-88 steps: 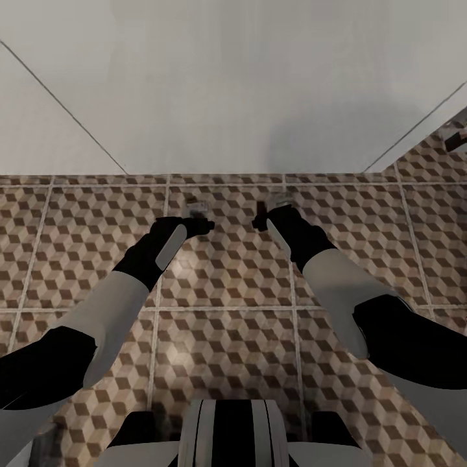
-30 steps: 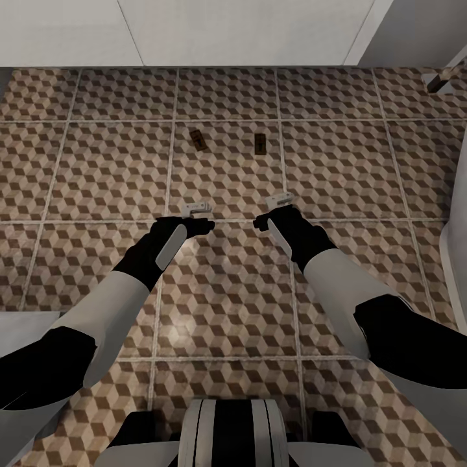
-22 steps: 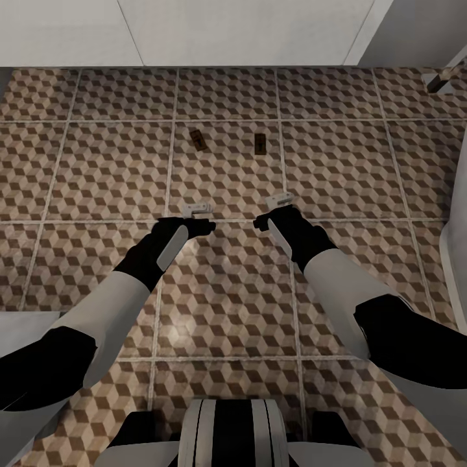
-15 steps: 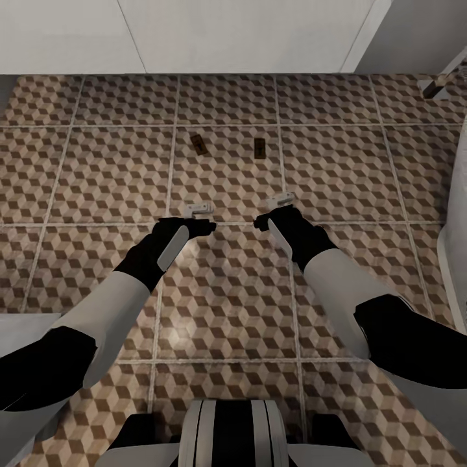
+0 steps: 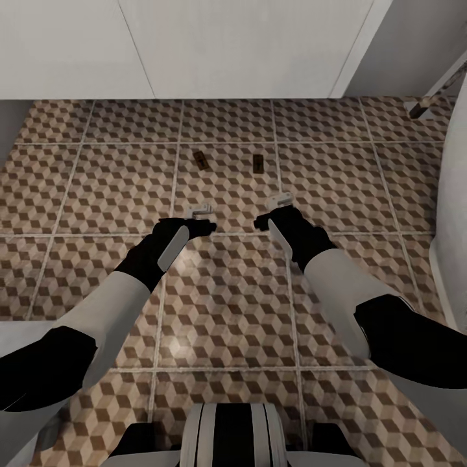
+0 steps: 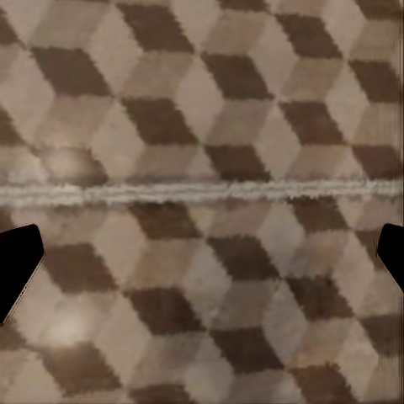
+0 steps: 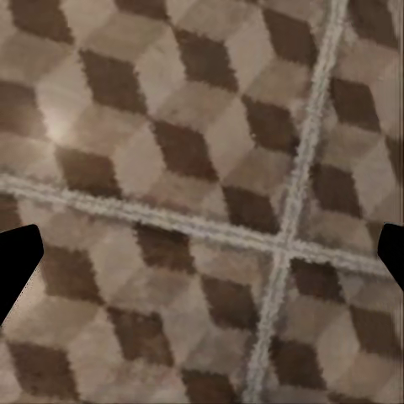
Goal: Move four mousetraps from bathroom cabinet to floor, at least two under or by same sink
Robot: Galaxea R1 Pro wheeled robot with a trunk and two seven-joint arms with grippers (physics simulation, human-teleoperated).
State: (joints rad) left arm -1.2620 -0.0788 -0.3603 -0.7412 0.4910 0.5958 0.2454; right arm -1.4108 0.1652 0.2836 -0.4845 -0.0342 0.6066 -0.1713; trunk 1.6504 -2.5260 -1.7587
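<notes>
- Seen from the head camera: two mousetraps, one [image 5: 201, 159] and another [image 5: 258, 163], lying flat on the patterned bathroom floor [image 5: 97, 188] in the upper middle of the frame, near each other but apart, a short way out from the white panels [image 5: 240, 45] across the top.
- Hovering below them, at mid-frame: left gripper [image 5: 200, 211] and right gripper [image 5: 279, 201], both over bare tile, well short of the traps.
- Wrist cameras: dark finger tips at the far edges of each picture — left fingers [image 6: 17, 269], right fingers [image 7: 15, 261] — spread wide, with nothing but tile and grout between. Both empty.
- White rounded edge [image 5: 454, 214] at the right border of the head view, possibly the sink; too little visible to be sure, so whether these two traps count as beside it cannot be told.
- Likely standing: two of four down, two to fetch; cabinet elsewhere.
- For the step in hand, probably a drive to the cabinet: best to keep both arms tucked and fingers held open, steer the base wide of the two traps so no wheel nudges them, and note their spot for the later drop.
- Risk: small flat traps slide easily on smooth tile, so a clipped one may skate away from the sink.
- Next grasp: pinch across the wooden slab's narrow sides, low and square.
</notes>
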